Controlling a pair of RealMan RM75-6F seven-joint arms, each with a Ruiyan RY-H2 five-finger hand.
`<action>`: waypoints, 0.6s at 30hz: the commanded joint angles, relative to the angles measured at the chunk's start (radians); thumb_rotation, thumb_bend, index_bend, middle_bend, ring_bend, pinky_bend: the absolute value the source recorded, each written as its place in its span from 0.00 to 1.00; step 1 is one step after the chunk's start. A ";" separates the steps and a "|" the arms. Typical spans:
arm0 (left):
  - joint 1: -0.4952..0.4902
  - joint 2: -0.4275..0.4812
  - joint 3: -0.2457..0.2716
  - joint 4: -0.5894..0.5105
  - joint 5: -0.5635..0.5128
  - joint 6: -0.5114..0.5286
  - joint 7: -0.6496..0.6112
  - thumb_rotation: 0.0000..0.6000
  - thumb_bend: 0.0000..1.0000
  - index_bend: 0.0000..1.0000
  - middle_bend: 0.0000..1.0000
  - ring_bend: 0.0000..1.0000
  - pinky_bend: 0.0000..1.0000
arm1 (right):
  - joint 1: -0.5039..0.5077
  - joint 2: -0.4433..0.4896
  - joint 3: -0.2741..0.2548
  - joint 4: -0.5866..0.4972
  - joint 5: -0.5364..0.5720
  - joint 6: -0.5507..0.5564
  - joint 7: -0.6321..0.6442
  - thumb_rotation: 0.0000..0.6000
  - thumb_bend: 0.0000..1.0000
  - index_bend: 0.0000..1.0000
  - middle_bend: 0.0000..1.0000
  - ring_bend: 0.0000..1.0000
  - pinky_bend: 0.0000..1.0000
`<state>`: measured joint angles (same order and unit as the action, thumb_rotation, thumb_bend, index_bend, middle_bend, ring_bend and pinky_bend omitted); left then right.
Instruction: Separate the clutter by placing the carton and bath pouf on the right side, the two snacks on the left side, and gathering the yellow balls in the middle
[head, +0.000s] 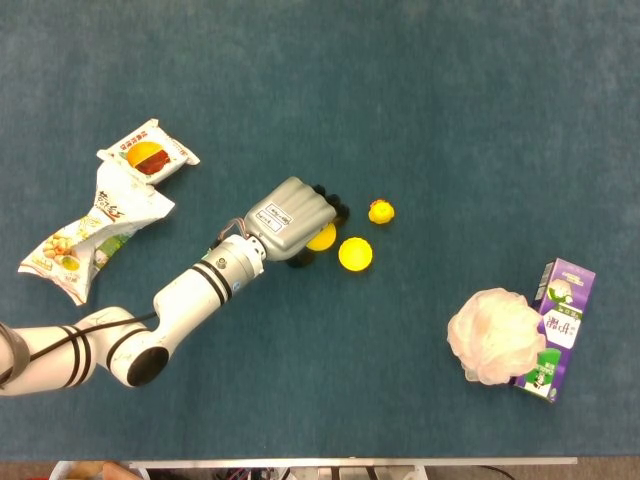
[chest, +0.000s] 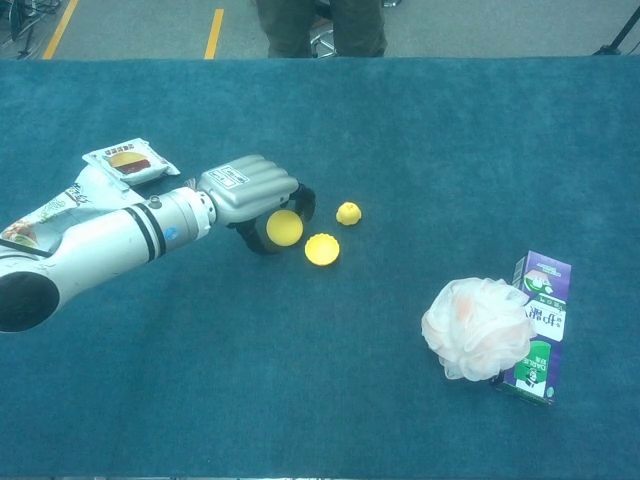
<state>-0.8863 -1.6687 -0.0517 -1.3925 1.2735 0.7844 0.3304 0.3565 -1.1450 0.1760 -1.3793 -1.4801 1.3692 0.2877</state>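
Three small yellow balls sit near the middle of the dark teal cloth-covered table. One smooth yellow ball rests on the table between the curled dark fingers of the grey left hand, which is opening around it from the left side with its knuckles up. Just to the right of that hand lies a second, flatter yellow ball, close to the first one but not clearly touching it. A third, smaller knobbly yellow ball rests a little further right and back.

Both snacks lie on the left: a small white packet with a red and orange picture, and just in front of it a larger crumpled white and green snack bag. On the right, the pale pink mesh bath pouf leans against the purple and white carton.
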 joint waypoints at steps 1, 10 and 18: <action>0.000 -0.002 -0.002 -0.001 -0.002 0.001 0.002 1.00 0.20 0.29 0.34 0.36 0.62 | 0.000 0.001 0.001 -0.002 0.000 0.001 -0.001 1.00 0.00 0.11 0.25 0.22 0.31; -0.009 0.013 -0.026 -0.031 -0.003 0.019 0.024 1.00 0.20 0.18 0.31 0.36 0.62 | 0.002 0.003 0.005 -0.007 0.000 0.001 -0.004 1.00 0.00 0.11 0.25 0.22 0.31; -0.008 0.079 -0.055 -0.108 -0.036 0.061 0.099 1.00 0.20 0.20 0.30 0.36 0.62 | 0.000 0.010 0.005 -0.017 0.000 0.004 -0.011 1.00 0.00 0.11 0.25 0.22 0.31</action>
<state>-0.8959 -1.6039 -0.1003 -1.4852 1.2468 0.8352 0.4156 0.3564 -1.1353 0.1815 -1.3964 -1.4804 1.3734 0.2763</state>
